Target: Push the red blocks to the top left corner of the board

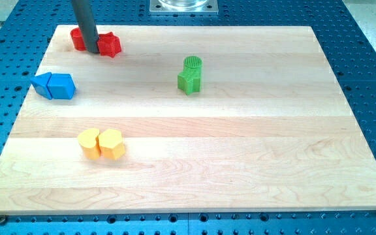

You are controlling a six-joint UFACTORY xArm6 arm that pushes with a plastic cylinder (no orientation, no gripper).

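Observation:
Two red blocks sit near the board's top left corner. One red block (77,38) is partly hidden behind the rod. The other is a red star-shaped block (109,44) just to its right. My tip (91,51) rests on the board between the two, touching or nearly touching both. The dark rod rises from there to the view's top edge.
Two blue blocks (54,85) lie together at the left edge. A green block pair (190,74) stands about the centre in the upper half. Two yellow blocks (101,143) sit side by side at lower left. The wooden board (240,163) lies on a blue perforated table.

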